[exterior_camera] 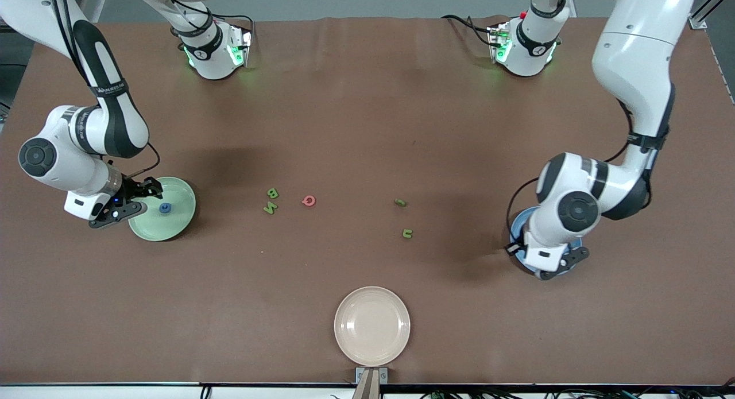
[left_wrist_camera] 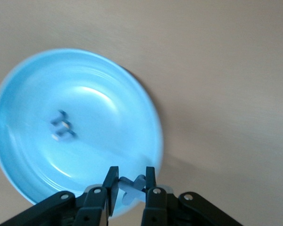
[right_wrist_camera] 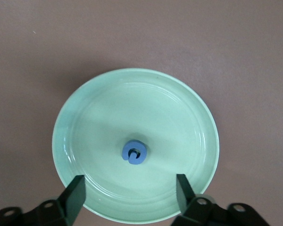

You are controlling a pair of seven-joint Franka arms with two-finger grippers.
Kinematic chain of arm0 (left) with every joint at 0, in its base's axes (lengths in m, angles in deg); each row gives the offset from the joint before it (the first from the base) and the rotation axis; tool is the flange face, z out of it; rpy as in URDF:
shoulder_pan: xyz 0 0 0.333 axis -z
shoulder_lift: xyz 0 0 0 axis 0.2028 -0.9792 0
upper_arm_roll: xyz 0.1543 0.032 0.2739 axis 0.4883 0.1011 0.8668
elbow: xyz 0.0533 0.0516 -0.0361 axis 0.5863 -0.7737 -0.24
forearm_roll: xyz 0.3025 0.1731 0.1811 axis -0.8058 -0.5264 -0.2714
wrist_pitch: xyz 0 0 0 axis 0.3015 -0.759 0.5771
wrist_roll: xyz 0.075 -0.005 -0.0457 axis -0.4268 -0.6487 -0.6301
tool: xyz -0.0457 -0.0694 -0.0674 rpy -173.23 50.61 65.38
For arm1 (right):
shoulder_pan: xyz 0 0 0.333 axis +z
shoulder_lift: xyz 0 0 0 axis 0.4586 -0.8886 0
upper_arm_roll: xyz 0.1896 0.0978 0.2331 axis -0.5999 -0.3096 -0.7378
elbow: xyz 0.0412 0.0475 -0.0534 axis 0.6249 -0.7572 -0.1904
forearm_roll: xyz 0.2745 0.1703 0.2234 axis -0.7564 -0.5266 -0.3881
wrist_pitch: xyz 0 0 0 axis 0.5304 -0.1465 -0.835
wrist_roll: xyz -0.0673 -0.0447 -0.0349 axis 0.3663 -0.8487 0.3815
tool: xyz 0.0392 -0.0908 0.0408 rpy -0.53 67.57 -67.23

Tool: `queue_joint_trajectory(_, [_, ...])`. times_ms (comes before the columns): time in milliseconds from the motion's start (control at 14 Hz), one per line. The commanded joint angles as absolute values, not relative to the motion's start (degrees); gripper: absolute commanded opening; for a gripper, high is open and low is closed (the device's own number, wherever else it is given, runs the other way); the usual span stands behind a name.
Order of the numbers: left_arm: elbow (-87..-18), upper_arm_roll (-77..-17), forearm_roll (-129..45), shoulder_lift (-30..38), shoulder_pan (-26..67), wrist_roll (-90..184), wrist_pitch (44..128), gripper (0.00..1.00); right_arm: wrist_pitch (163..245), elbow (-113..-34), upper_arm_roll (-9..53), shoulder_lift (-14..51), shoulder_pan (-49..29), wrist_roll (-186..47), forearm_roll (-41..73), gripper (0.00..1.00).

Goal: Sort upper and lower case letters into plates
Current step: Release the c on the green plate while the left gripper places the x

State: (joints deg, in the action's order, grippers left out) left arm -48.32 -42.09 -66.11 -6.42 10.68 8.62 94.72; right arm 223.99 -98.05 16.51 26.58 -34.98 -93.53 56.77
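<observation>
My left gripper (left_wrist_camera: 131,176) is shut on a pale blue letter (left_wrist_camera: 132,189) and holds it over the rim of the blue plate (left_wrist_camera: 146,117). Another small letter (left_wrist_camera: 62,127) lies in that plate. In the front view the left hand (exterior_camera: 554,262) covers most of the blue plate (exterior_camera: 518,224). My right gripper (right_wrist_camera: 131,186) is open and empty over the mint green plate (right_wrist_camera: 179,122), where a blue letter (right_wrist_camera: 134,152) lies in the middle. The front view shows that plate (exterior_camera: 178,215) and its letter (exterior_camera: 165,208).
Loose on the table's middle lie a green B (exterior_camera: 272,193), a green N (exterior_camera: 270,208), a red G (exterior_camera: 309,201), a small green piece (exterior_camera: 400,202) and a green u (exterior_camera: 407,233). A cream-beige plate (exterior_camera: 372,325) stands nearest the front camera.
</observation>
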Motion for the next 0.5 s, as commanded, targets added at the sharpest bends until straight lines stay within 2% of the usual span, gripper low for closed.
queue_joint_trajectory(0, [-49.32, -42.75, -67.01, -7.09, 8.45, 12.21, 94.42, 0.07, 223.66, -99.19, 15.94, 29.19, -31.62, -90.07, 56.91, 0.96])
queue_joint_trajectory(72, [-49.23, -42.48, -67.01, -7.44, 8.10, 13.35, 94.42, 0.24, 223.23, -99.19, 15.94, 29.45, -29.08, -84.91, 56.91, 0.97])
queue_joint_trajectory(215, [-48.79, -42.48, -66.92, -8.15, 7.48, 13.71, 94.42, 0.89, 222.44, -99.45, 15.94, 29.63, -24.07, -75.85, 56.91, 0.99])
queue_joint_trajectory(286, [-48.70, -42.48, -67.01, -7.89, 7.83, 13.45, 94.42, 1.00, 221.91, -99.46, 15.94, 29.63, -21.61, -71.89, 56.91, 0.99])
queue_joint_trajectory(430, [-48.09, -43.01, -66.92, -7.18, 8.45, 12.57, 94.42, 1.00, 221.90, -99.46, 15.94, 29.45, -15.20, -61.71, 56.91, 0.99])
